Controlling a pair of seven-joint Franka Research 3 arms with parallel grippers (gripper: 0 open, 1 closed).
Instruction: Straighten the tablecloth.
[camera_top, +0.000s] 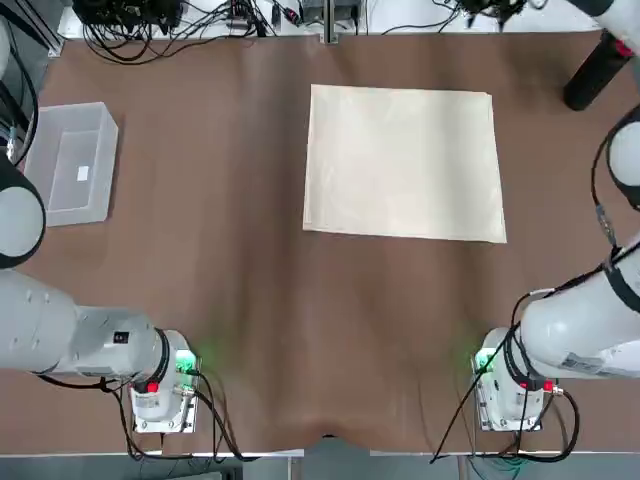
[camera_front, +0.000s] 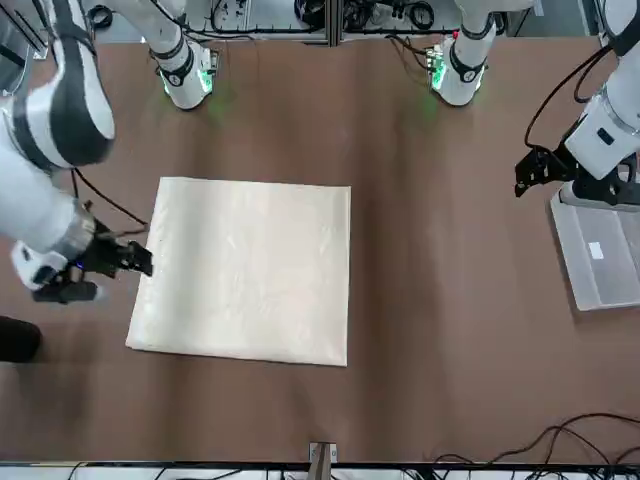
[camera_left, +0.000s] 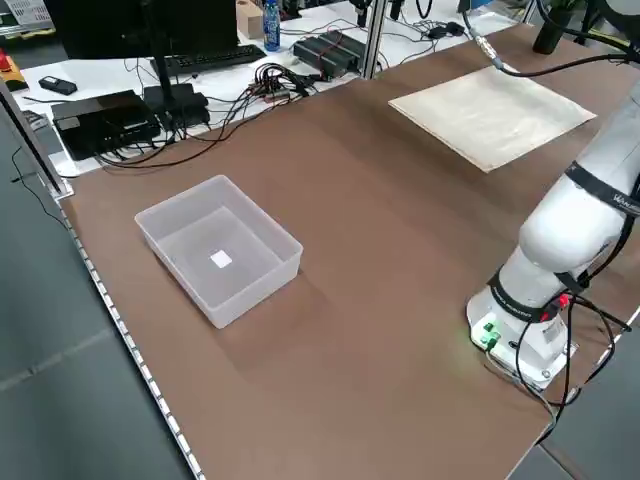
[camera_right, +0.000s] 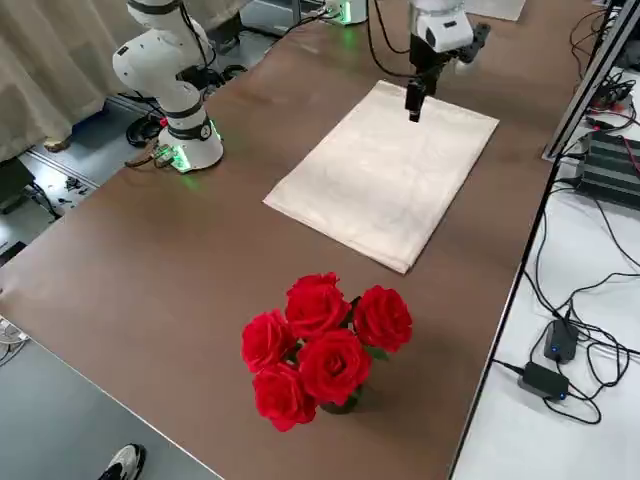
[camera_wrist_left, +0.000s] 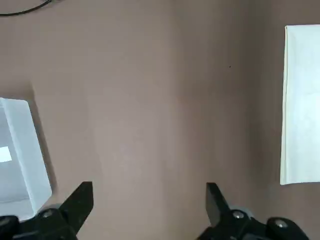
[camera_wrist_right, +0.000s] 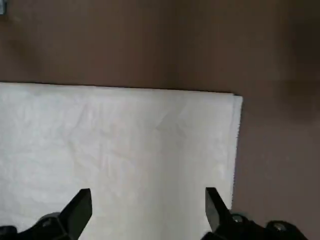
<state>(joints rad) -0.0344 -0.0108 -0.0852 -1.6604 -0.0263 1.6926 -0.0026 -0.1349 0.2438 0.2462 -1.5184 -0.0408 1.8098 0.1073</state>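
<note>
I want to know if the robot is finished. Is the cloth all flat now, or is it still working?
It looks nearly done: the tablecloth lies spread flat as a neat rectangle, with only faint wrinkles. Nothing is in hand: the right gripper hangs open by the cloth's edge, holding nothing, and the left gripper is open near the clear bin. What may be left is just parking the arms.

The cream tablecloth (camera_top: 403, 162) lies flat, folded into a rectangle, faintly wrinkled, mid-table.
</note>
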